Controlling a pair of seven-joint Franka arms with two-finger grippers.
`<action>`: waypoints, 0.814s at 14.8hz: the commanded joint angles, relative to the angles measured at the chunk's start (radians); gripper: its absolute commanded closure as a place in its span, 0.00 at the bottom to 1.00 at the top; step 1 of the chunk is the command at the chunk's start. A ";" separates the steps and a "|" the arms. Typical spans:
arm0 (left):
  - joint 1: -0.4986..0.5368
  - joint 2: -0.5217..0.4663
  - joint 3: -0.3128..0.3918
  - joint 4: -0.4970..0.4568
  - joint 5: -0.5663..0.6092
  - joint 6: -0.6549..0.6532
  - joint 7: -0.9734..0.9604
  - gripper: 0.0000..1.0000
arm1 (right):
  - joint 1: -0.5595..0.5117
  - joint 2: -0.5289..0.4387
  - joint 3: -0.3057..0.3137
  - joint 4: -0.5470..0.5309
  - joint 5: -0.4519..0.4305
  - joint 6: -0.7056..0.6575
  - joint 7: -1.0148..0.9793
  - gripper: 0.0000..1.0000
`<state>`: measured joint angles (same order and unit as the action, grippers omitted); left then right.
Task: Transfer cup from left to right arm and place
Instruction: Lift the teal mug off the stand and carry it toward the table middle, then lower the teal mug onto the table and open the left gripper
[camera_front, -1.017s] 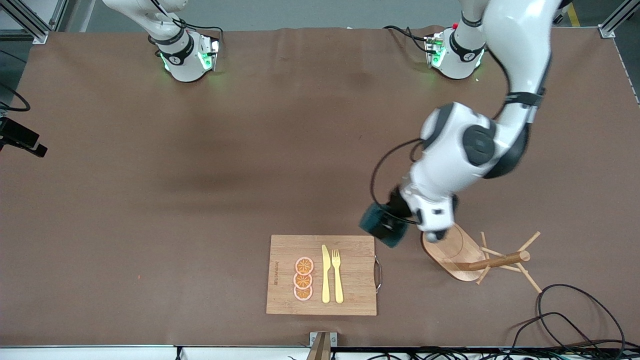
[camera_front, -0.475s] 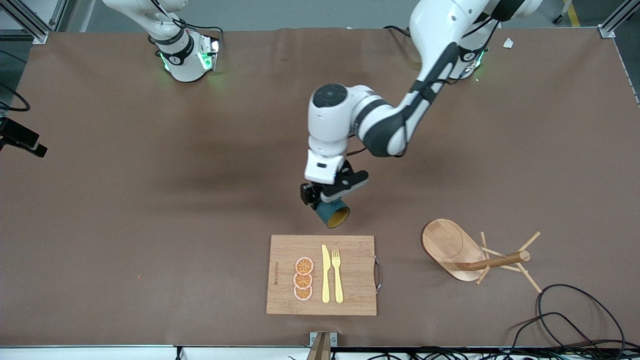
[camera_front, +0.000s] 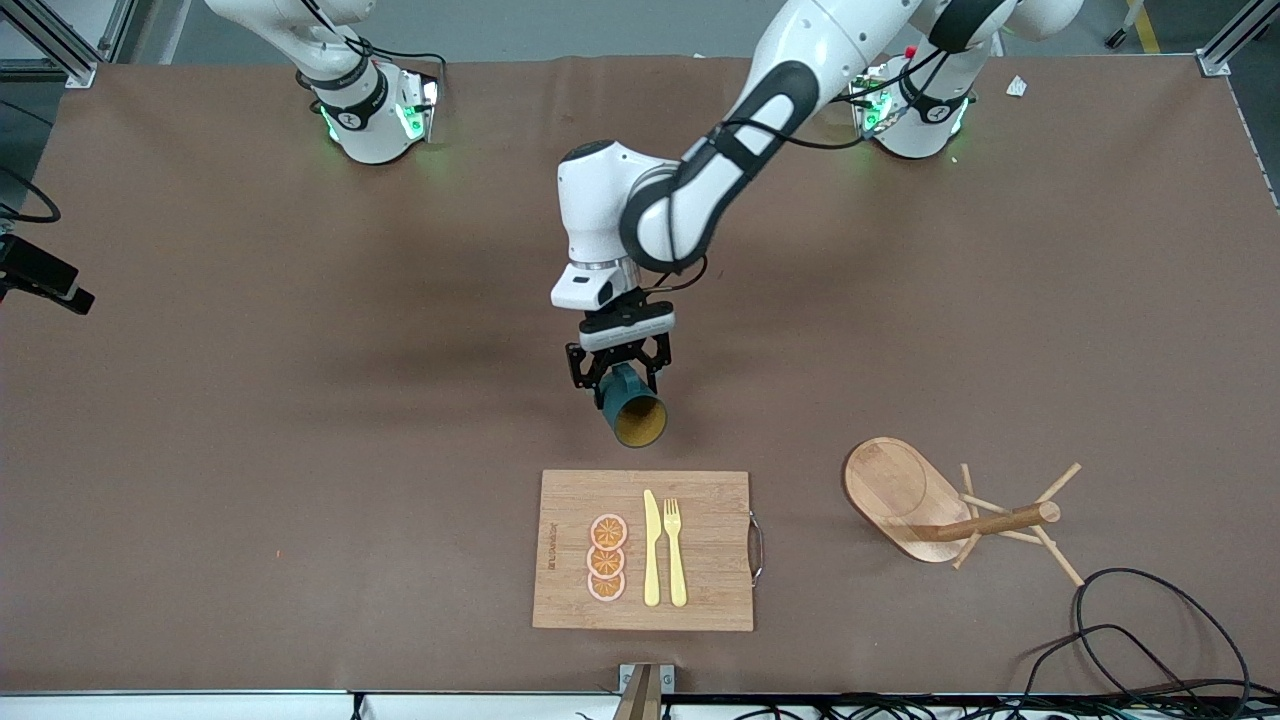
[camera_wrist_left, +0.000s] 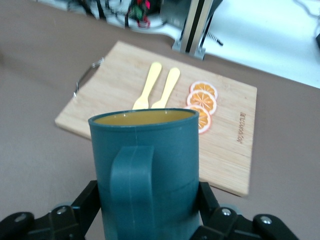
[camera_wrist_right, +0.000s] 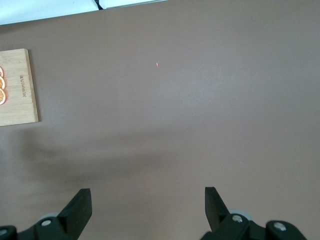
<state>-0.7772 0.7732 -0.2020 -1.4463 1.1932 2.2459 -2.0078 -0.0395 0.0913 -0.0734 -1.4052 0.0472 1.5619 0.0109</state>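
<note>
Left hand (camera_front: 618, 368) clamps the cup (camera_front: 632, 410) tight, tilted, mouth facing the front camera.

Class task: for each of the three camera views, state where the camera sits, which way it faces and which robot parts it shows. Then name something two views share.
Front view: high across the table, facing both bases; left gripper holds the cup over bare table.
Left wrist view: on the left wrist, looking past the cup to the cutting board.
Right wrist view: on the waiting right wrist, over bare table; right gripper open.
Shared: all three show the cutting board.
</note>
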 joint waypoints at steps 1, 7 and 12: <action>-0.074 0.064 0.013 0.012 0.159 -0.109 -0.101 0.59 | -0.014 0.004 0.012 0.011 -0.009 -0.010 -0.006 0.00; -0.207 0.218 0.015 0.018 0.446 -0.291 -0.343 0.59 | -0.014 0.004 0.012 0.011 -0.009 -0.010 -0.006 0.00; -0.269 0.256 0.013 0.015 0.522 -0.351 -0.374 0.51 | -0.014 0.004 0.012 0.011 -0.009 -0.010 -0.006 0.00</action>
<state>-1.0200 1.0201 -0.1951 -1.4502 1.7061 1.9003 -2.3784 -0.0395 0.0913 -0.0735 -1.4052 0.0472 1.5618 0.0109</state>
